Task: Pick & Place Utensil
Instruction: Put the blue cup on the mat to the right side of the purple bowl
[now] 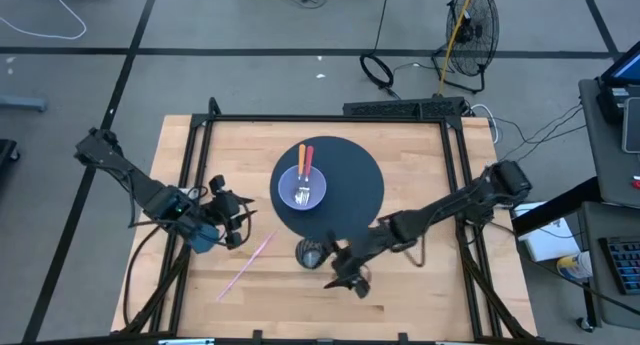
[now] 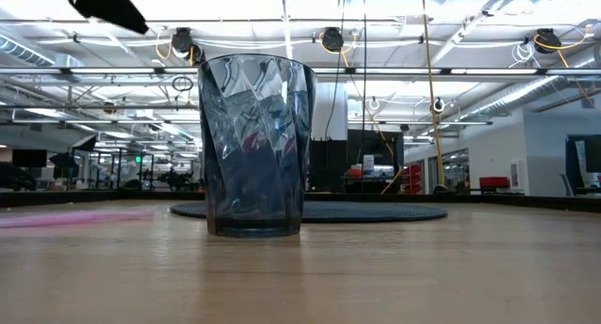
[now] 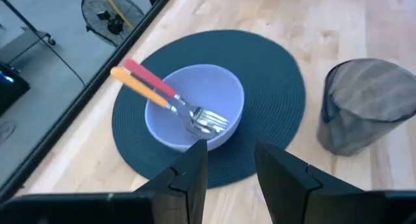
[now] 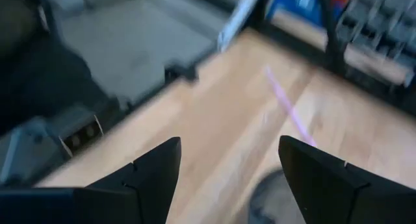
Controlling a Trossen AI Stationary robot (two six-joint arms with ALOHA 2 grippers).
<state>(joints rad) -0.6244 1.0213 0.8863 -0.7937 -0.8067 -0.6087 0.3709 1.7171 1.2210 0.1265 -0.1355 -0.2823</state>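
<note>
A lavender bowl (image 1: 302, 189) stands on a round dark placemat (image 1: 350, 185) and holds a spoon with an orange handle (image 3: 136, 87) and a fork with a red handle (image 3: 148, 78). Their handles lean on the bowl's rim. A dark clear cup (image 1: 311, 253) stands upright on the wood near the mat's near edge. A thin pink stick (image 1: 246, 262) lies flat on the table. My left gripper (image 1: 240, 225) is open and empty, left of the mat. My right gripper (image 1: 345, 275) is open and empty, just right of the cup.
A black frame (image 1: 330, 117) runs along the table's far and side edges. Bare wood lies at the near edge (image 1: 420, 305). The cup (image 2: 255, 146) fills the middle of the low view. A fan (image 1: 470, 25) and cables lie on the floor beyond the table.
</note>
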